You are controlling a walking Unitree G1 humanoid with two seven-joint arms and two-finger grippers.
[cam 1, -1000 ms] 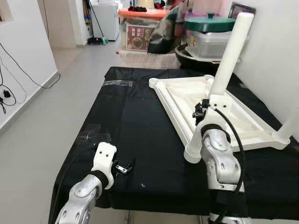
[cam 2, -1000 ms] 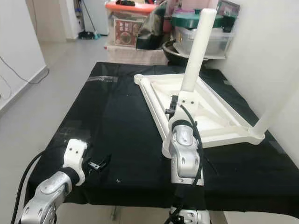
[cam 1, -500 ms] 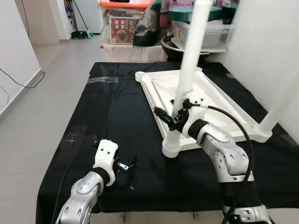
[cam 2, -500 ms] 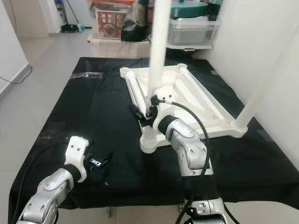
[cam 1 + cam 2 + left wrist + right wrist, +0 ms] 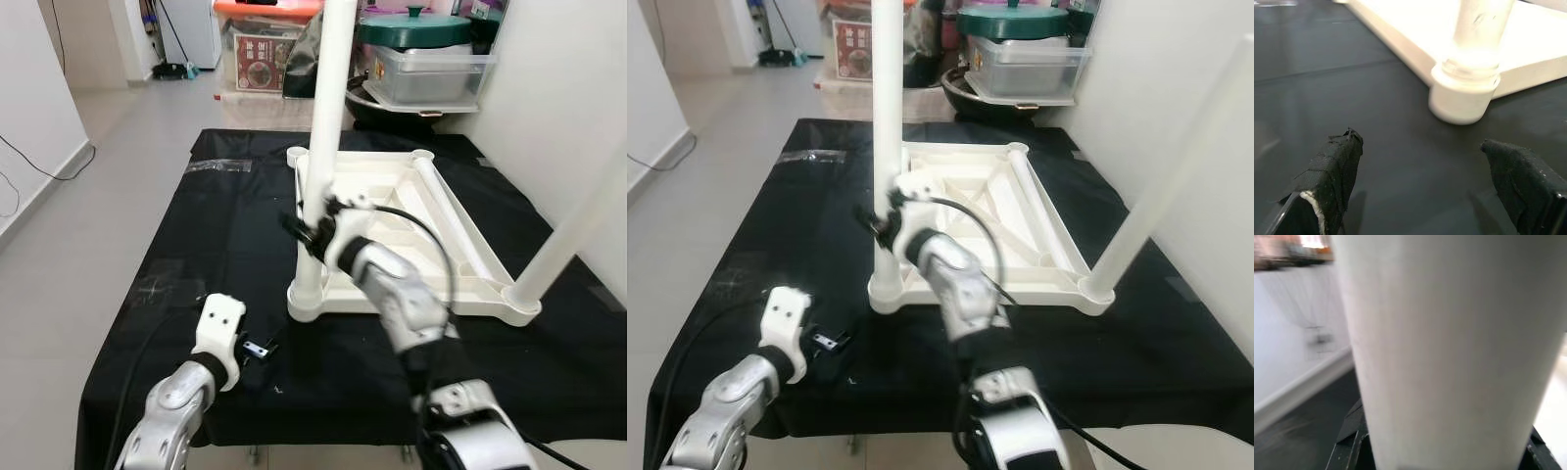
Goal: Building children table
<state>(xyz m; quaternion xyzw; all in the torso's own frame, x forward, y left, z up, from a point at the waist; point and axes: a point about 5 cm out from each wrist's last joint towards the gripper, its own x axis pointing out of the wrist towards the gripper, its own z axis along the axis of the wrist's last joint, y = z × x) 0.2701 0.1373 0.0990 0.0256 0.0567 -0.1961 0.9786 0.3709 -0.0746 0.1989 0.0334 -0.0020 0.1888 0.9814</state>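
While the white tabletop (image 5: 392,211) lay upside down on the black cloth (image 5: 225,245), the right gripper (image 5: 315,235) was clamped around the lower part of an upright white leg (image 5: 323,127), fingers on either side of it. Directly below that gripper the leg ran down into the corner socket (image 5: 306,302) at the near left corner of the tabletop. In the right wrist view the leg (image 5: 1449,352) stood close up between the black fingers (image 5: 1349,440), touching them.

Off to the far right of that gripper, a second leg (image 5: 573,225) rose tilted from the near right corner socket (image 5: 519,304).

Lower down and nearer the robot, the left gripper (image 5: 263,351) hovered just above the cloth with its fingers spread and nothing between them. Ahead of it, in the left wrist view, stood the socket (image 5: 1463,95) with the leg in it, well beyond the fingertips (image 5: 1337,156).

Beyond the tabletop, past the cloth's far edge, sat a clear bin with a green lid (image 5: 423,27) and some boxes.
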